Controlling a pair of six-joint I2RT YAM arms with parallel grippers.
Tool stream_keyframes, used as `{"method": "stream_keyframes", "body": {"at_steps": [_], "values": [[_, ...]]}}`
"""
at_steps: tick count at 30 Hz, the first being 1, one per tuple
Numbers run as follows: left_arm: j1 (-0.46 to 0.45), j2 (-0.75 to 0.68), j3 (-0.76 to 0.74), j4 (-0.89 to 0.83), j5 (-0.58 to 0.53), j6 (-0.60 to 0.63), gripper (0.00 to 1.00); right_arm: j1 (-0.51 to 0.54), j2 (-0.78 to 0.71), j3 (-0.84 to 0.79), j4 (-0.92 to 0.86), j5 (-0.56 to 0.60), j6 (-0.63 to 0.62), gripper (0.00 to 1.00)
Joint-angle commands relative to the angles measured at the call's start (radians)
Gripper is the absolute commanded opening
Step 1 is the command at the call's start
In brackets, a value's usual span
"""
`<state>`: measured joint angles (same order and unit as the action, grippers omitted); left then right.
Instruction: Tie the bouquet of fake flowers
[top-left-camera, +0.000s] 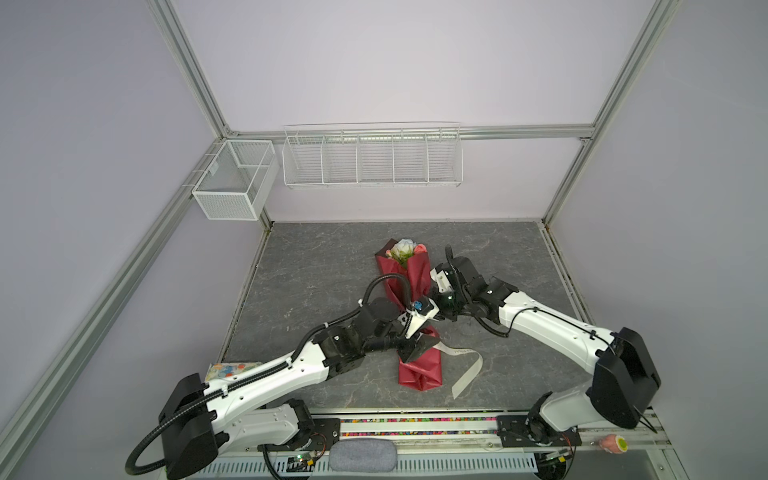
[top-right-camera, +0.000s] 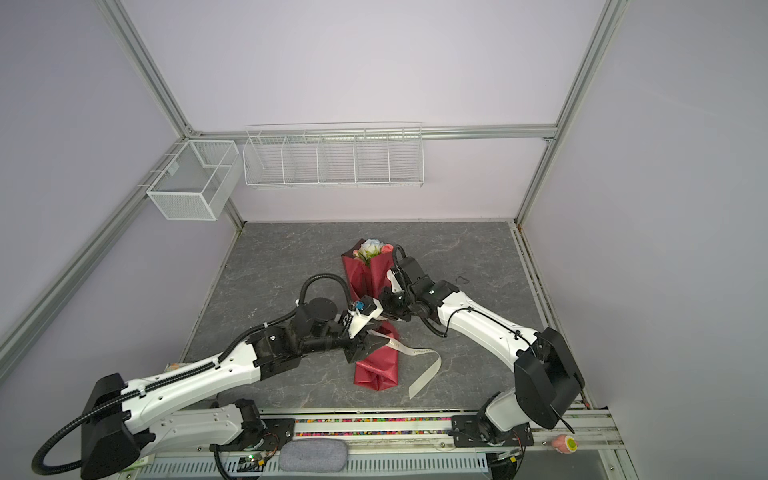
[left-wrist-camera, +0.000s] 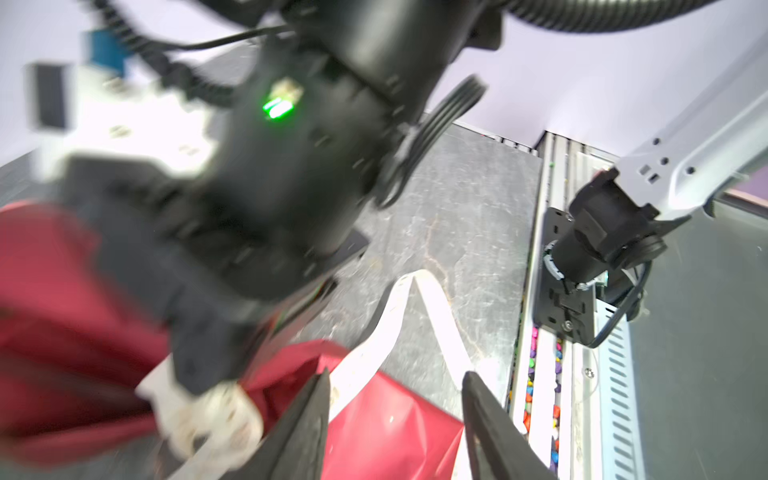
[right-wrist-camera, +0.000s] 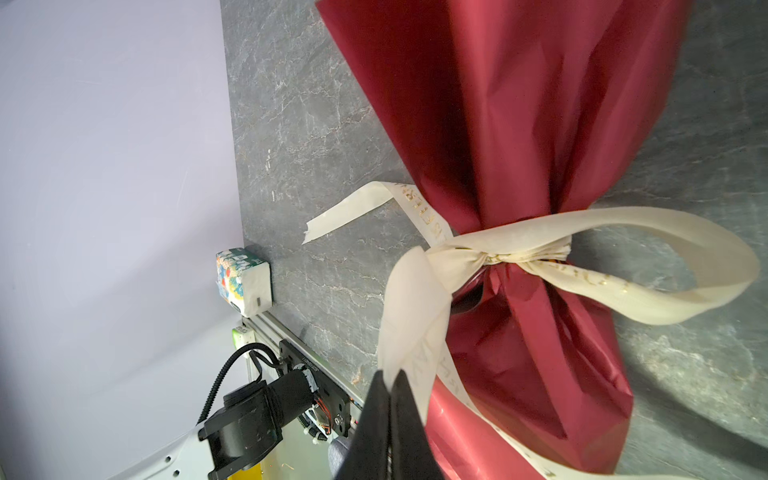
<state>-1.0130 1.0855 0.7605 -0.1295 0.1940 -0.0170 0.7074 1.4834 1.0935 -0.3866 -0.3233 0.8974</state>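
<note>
Right tool clamped on cream ribbon — left tool apart over bouquet — tabletop open to its edges

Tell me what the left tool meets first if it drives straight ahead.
The left tool would likely meet the cream ribbon looped ahead of its parted jaws, then the bouquet; depth is unclear.

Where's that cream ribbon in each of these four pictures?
Top view: ribbon lies right of the bouquet's lower end.
Top view: ribbon in the same spot.
Left wrist: pale strip beyond the open left gripper.
Right wrist: knotted round the bouquet, one strand pinched by the right gripper.
Shared landmark: the red-wrapped bouquet.
</note>
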Motion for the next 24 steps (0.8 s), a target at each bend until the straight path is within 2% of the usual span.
{"method": "stream_keyframes", "body": {"at_steps": [1,4,7,12,17,20,24], "values": [[0.093,-0.066,-0.09,0.05,-0.079,-0.142,0.49,0.003,-0.008,0.003,0.033,-0.042,-0.005,0.07],[0.146,-0.086,-0.149,0.091,-0.074,-0.155,0.58,0.01,-0.011,0.0,0.043,-0.049,-0.002,0.07],[0.149,-0.05,-0.139,0.108,-0.061,-0.138,0.62,0.017,-0.018,-0.007,0.059,-0.054,0.003,0.07],[0.149,0.078,-0.066,0.114,-0.019,-0.121,0.63,0.027,-0.015,-0.007,0.068,-0.06,0.006,0.08],[0.152,0.154,-0.016,0.093,-0.074,-0.119,0.62,0.03,-0.021,-0.006,0.068,-0.062,0.005,0.09],[0.154,0.166,-0.016,0.12,-0.078,-0.126,0.56,0.032,-0.023,-0.005,0.064,-0.063,0.001,0.1],[0.156,0.175,-0.005,0.098,-0.085,-0.127,0.29,0.032,-0.04,-0.009,0.05,-0.049,-0.007,0.13]]}}
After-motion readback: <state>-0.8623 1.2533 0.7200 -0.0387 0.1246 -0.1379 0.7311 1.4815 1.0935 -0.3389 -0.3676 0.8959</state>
